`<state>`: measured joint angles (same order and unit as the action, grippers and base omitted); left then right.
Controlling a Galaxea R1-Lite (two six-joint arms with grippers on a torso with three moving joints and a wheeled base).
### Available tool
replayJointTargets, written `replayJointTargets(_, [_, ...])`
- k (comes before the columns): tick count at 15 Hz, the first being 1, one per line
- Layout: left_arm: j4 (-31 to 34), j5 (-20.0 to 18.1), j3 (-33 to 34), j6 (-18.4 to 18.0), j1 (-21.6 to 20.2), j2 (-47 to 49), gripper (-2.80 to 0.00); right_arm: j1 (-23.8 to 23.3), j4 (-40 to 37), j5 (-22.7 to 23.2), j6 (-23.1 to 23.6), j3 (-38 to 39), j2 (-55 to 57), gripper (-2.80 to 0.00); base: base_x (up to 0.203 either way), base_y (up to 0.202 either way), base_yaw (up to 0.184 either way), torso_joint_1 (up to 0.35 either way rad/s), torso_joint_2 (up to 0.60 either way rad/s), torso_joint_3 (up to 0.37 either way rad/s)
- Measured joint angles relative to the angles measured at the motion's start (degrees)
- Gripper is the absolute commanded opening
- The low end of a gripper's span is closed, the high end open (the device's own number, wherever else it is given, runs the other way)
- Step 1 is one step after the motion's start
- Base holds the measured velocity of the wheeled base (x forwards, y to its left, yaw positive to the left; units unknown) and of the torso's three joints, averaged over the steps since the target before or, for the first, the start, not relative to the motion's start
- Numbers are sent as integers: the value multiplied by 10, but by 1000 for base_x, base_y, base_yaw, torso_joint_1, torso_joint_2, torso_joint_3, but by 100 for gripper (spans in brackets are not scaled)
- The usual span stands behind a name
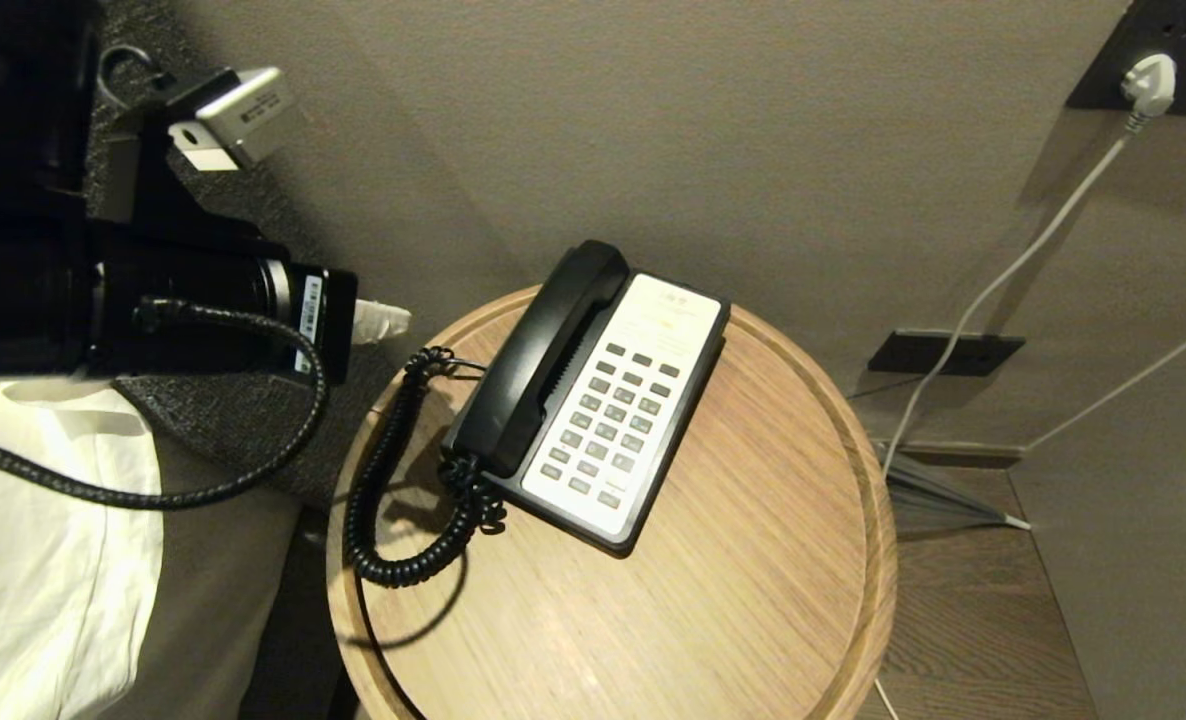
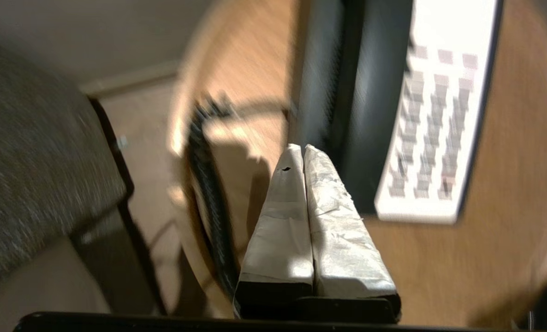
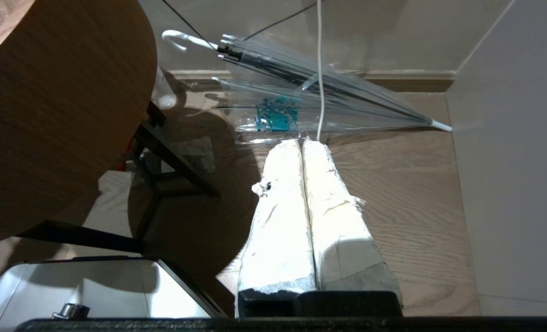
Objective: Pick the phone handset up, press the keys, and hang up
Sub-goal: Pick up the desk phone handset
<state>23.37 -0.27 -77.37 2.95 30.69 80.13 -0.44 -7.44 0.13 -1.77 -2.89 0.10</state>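
No brand or lettering can be read: the faint print at the top of the white faceplate and the sticker on the left arm's wrist are too small to make out.

The left gripper has its white-wrapped fingers pressed flat together, clenched on nothing. In the head view its tip pokes out just off the far-left edge of the round wooden desk, apart from the phone. In the left wrist view the fingers point toward the near end of the phone handset, without touching it.

The phone handset lies in its cradle along the left side of the phone base, toward the far-left part of the desk. The keys sit in rows beside it. The coiled cord loops toward the desk's left edge.

The right gripper hangs low over the wood floor beside the desk, its fingers closed on each other, empty, with a clear umbrella lying beyond.
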Motion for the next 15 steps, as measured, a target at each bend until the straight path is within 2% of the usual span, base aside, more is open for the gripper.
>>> replayJointTargets(1, [34,1,-12,-4,14,1,0,0,0,0,0,0,0,-280,0,0,0,0,0,0])
replayJointTargets(3, [64,4,-31,-1,28,2,0,0,0,0,0,0,0,-280,0,0,0,0,0,0])
replayJointTargets(9, [68,33,-52,-9,72,23,0,0,0,0,0,0,0,-280,0,0,0,0,0,0])
replayJointTargets(15, [63,40,-65,-41,76,63,0,0,0,0,0,0,0,-280,0,0,0,0,0,0])
